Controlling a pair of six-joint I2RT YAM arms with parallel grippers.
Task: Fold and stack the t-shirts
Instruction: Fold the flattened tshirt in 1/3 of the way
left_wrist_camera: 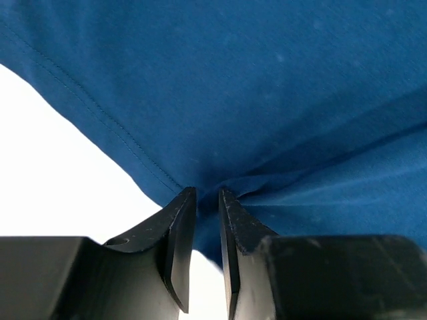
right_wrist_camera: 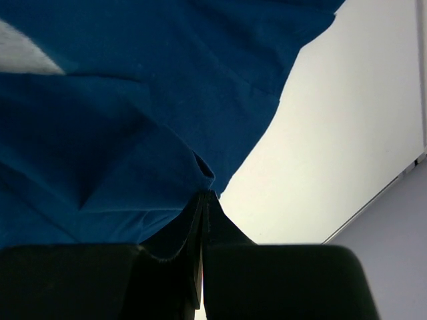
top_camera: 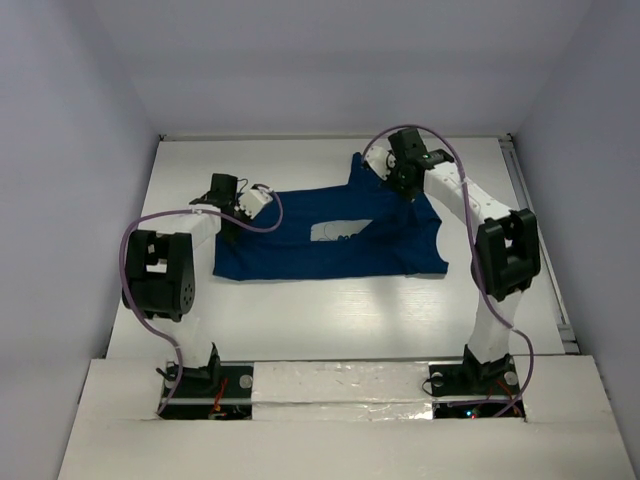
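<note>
A dark navy t-shirt (top_camera: 330, 240) lies spread on the white table, with a whitish print (top_camera: 340, 231) near its middle. My left gripper (top_camera: 228, 197) is at the shirt's far left edge. In the left wrist view its jaws (left_wrist_camera: 207, 193) are nearly closed on a pinch of cloth, and creases in the t-shirt (left_wrist_camera: 267, 87) run out from the grip. My right gripper (top_camera: 405, 188) is at the shirt's far right part. In the right wrist view it (right_wrist_camera: 203, 195) is shut on a cloth edge of the t-shirt (right_wrist_camera: 120, 100), and a corner of the print (right_wrist_camera: 20, 57) shows.
The white table (top_camera: 330, 310) is boxed in by pale walls on the left, back and right. A metal rail (top_camera: 530, 220) runs along its right edge and also shows in the right wrist view (right_wrist_camera: 407, 170). Both arm bases stand at the near edge.
</note>
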